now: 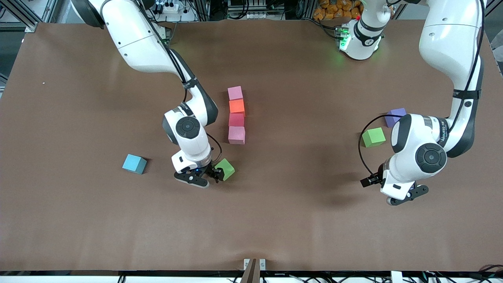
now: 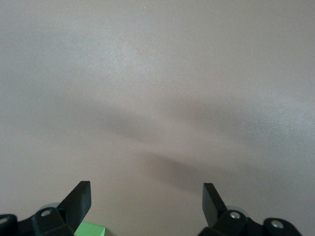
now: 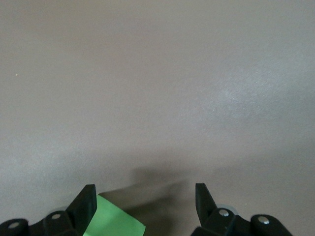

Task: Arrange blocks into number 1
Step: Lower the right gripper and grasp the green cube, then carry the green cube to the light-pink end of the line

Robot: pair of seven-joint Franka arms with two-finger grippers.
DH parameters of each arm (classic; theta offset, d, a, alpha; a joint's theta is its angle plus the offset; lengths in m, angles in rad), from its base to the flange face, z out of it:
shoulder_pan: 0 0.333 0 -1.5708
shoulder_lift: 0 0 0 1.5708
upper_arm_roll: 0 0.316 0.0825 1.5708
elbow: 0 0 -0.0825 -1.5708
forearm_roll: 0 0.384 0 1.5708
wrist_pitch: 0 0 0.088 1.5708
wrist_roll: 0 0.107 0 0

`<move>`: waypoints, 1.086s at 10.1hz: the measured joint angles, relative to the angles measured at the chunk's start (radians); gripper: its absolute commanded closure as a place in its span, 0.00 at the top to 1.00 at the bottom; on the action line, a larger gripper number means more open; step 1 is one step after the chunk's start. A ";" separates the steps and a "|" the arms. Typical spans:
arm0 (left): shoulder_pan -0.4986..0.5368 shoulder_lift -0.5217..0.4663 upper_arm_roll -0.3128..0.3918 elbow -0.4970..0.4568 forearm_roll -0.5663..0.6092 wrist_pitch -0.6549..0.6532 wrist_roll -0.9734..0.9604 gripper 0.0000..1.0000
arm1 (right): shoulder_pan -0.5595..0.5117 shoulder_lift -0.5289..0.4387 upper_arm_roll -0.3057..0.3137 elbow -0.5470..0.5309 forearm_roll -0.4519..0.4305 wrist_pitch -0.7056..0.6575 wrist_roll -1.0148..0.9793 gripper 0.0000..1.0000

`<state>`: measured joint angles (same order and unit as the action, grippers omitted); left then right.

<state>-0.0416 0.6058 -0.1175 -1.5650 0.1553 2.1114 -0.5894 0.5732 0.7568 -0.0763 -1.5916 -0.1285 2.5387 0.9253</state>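
Four blocks form a column mid-table: light pink (image 1: pixel 235 93), orange (image 1: pixel 237 106), red (image 1: pixel 236 119) and pink (image 1: pixel 236 135) at the end nearest the front camera. My right gripper (image 1: pixel 212 175) (image 3: pixel 145 196) is down at a tilted green block (image 1: pixel 224 169) (image 3: pixel 115 221), nearer the camera than the column. Its jaws are open; the block rests against one finger, with a gap to the other. My left gripper (image 1: pixel 406 196) (image 2: pixel 146 194) hangs open over bare table at the left arm's end. A second green block (image 1: pixel 373 137) (image 2: pixel 91 229) and a purple block (image 1: pixel 395 116) lie by that arm.
A light blue block (image 1: pixel 134 163) lies alone toward the right arm's end of the brown table (image 1: pixel 298 220). The left arm's base (image 1: pixel 359 39) glows green at the table's back edge.
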 measured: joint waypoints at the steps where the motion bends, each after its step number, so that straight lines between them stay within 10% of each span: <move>1: 0.000 0.000 0.000 0.000 0.000 0.000 0.000 1.00 | 0.005 0.006 0.000 0.001 0.000 0.000 0.003 0.90; 11: 0.000 0.000 0.000 0.006 0.000 0.000 0.000 1.00 | 0.050 0.014 0.029 0.010 0.042 0.023 0.004 0.90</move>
<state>-0.0412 0.6058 -0.1172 -1.5588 0.1553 2.1114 -0.5894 0.6237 0.7703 -0.0474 -1.5814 -0.0869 2.5619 0.9294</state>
